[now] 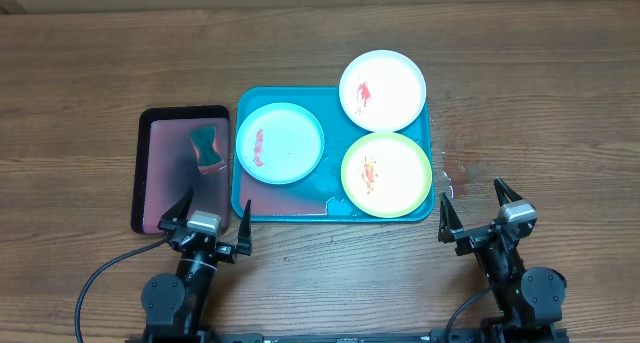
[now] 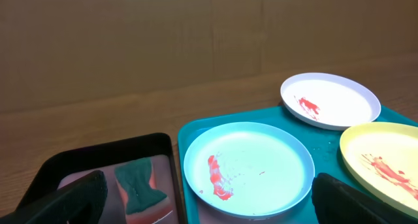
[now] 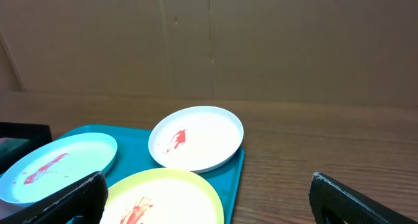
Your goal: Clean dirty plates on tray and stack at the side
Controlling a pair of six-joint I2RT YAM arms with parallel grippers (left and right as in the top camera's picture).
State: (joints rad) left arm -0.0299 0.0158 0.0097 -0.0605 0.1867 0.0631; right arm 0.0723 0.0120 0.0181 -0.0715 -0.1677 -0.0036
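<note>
The turquoise tray (image 1: 290,199) holds three plates, each with a red-orange smear: a light blue plate (image 1: 280,143) on the left, a white plate (image 1: 383,90) overhanging the tray's far right rim, and a pale yellow plate (image 1: 387,174) at the near right. The plates also show in the left wrist view, blue (image 2: 248,168), white (image 2: 330,100), yellow (image 2: 385,162), and in the right wrist view, blue (image 3: 59,165), white (image 3: 196,138), yellow (image 3: 163,198). My left gripper (image 1: 210,219) is open and empty near the tray's front left corner. My right gripper (image 1: 478,209) is open and empty, right of the tray.
A smaller black-rimmed pinkish tray (image 1: 160,173) lies left of the turquoise tray and holds a green-topped sponge (image 1: 207,148), also in the left wrist view (image 2: 138,188). A wet patch shows on the turquoise tray's near edge (image 1: 325,195). A darker damp stain marks the table (image 1: 462,171) right of it.
</note>
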